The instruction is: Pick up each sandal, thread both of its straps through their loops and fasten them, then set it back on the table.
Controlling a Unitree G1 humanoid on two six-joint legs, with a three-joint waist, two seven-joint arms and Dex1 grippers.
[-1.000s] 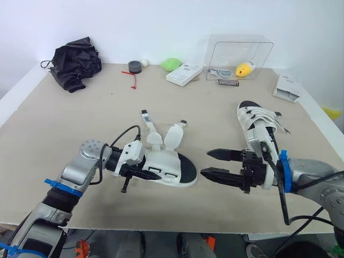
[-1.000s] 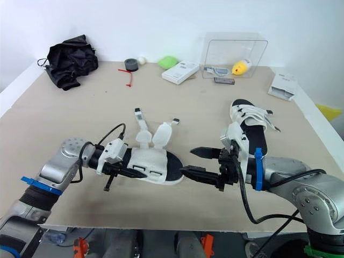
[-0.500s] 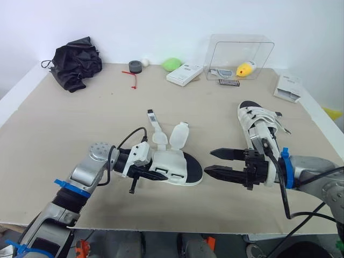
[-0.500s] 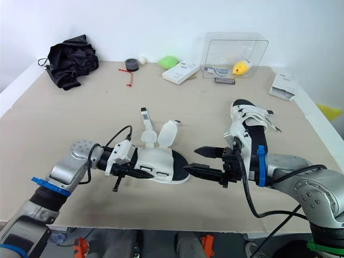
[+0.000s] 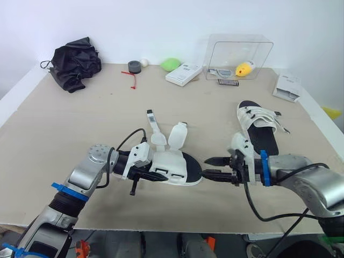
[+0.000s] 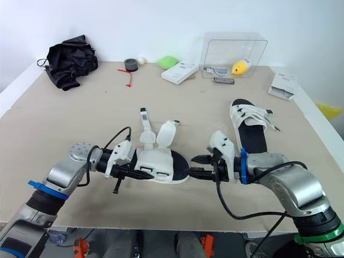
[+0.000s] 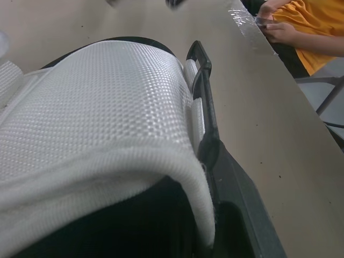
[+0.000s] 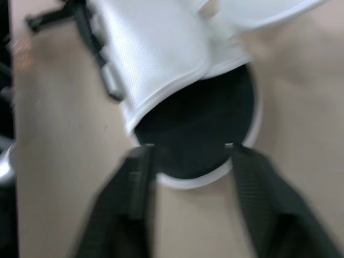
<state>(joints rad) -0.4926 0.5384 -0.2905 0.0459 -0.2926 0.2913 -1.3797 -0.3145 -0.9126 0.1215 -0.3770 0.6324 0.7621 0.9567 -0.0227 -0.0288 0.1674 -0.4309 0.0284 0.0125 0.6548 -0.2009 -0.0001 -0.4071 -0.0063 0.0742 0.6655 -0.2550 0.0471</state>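
While the left tool grips one end of the white mesh sandal with black sole on the beige surface, the right tool, jaws apart, straddles its opposite end; straps unfastened.

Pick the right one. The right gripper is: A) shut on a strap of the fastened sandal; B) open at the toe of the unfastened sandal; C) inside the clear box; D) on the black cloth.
B: the right gripper is open, its fingers either side of the toe of the unfastened sandal that the left gripper holds.
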